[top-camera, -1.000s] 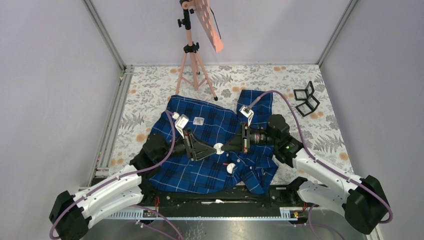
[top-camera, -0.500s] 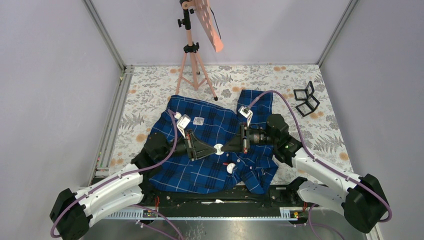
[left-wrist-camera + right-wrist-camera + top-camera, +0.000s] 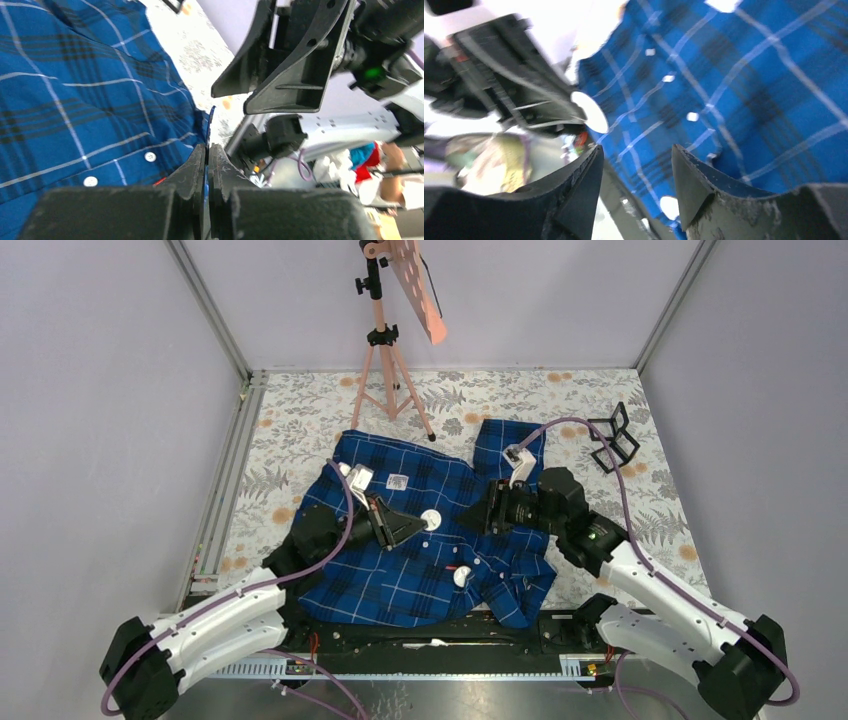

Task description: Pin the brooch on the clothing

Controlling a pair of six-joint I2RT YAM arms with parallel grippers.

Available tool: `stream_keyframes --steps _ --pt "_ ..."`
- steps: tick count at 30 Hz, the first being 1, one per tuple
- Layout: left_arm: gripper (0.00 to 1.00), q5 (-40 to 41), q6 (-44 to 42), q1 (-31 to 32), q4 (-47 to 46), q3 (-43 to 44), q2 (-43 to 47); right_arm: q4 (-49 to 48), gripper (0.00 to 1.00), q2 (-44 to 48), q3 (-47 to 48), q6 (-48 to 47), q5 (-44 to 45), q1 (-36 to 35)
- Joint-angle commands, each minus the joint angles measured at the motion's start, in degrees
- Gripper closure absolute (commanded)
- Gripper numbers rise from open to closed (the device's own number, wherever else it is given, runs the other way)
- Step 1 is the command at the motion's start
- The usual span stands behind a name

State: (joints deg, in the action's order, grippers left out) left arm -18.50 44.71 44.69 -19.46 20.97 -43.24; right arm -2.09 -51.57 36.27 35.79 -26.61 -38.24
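On the floral tablecloth (image 3: 300, 430), the dark-blue plaid shirt (image 3: 400, 585) is lying spread out. Well above it, the left gripper (image 3: 425, 524) is clamping the white round brooch (image 3: 433, 520), while the right gripper (image 3: 475, 518) is hanging near, jaws parted and holding nothing

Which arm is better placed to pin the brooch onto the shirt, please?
Left: the left tool is shut on the brooch over the shirt; the right tool is open and empty.

The left arm (image 3: 215, 625) and right arm (image 3: 660, 590) have white link covers and black joint housings. A purple cable (image 3: 570, 421) runs along each. The end effector fingers (image 3: 704, 195) are black and scuffed. The right arm carries a green indicator (image 3: 372, 74).
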Motion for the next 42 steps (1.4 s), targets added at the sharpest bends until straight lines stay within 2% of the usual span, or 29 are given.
stream_keyframes --steps 1,5,12,19,27,29,30,33,34,38,42 --pt "1.0 10.0 -1.7 -0.2 -0.6 0.5 -2.9 17.7 0.41 -1.2 4.4 -3.9 23.4 0.2" --pt "1.0 8.8 -0.7 -0.2 -4.0 2.0 -9.8 22.4 0.45 -5.9 5.3 -3.2 30.8 0.1" --pt "1.0 7.4 -0.7 -0.1 -9.3 4.8 -18.7 22.4 0.47 -13.0 4.5 -2.1 31.8 -0.9" --pt "1.0 10.2 -5.3 2.0 -4.4 9.6 -22.4 21.0 0.48 -17.6 4.5 -1.1 31.4 -2.5" --pt "1.0 10.0 -5.5 2.4 -4.1 10.5 -23.9 18.8 0.52 -21.3 4.6 -0.1 28.8 -3.3" --pt "1.0 10.1 -5.4 2.5 -4.1 10.5 -24.1 18.2 0.58 -22.0 4.5 0.0 28.1 -3.3" --pt "1.0 10.0 -5.5 2.5 -4.1 10.5 -24.2 18.0 0.64 -22.2 4.6 0.0 28.1 -3.3" --pt "1.0 10.0 -5.7 2.6 -3.8 10.7 -24.2 18.1 0.97 -22.6 5.2 -0.8 30.1 -3.3" --pt "1.0 10.0 -5.8 2.6 -3.5 10.8 -24.2 19.0 1.0 -22.7 6.1 -1.2 31.7 -3.3" --pt "1.0 10.7 -6.2 2.8 -2.5 10.3 -23.0 22.3 1.0 -22.3 9.4 -4.7 38.6 -2.8" --pt "1.0 11.4 -6.0 2.8 -2.2 9.1 -21.6 22.5 1.0 -22.2 11.5 -6.9 40.9 -1.6"
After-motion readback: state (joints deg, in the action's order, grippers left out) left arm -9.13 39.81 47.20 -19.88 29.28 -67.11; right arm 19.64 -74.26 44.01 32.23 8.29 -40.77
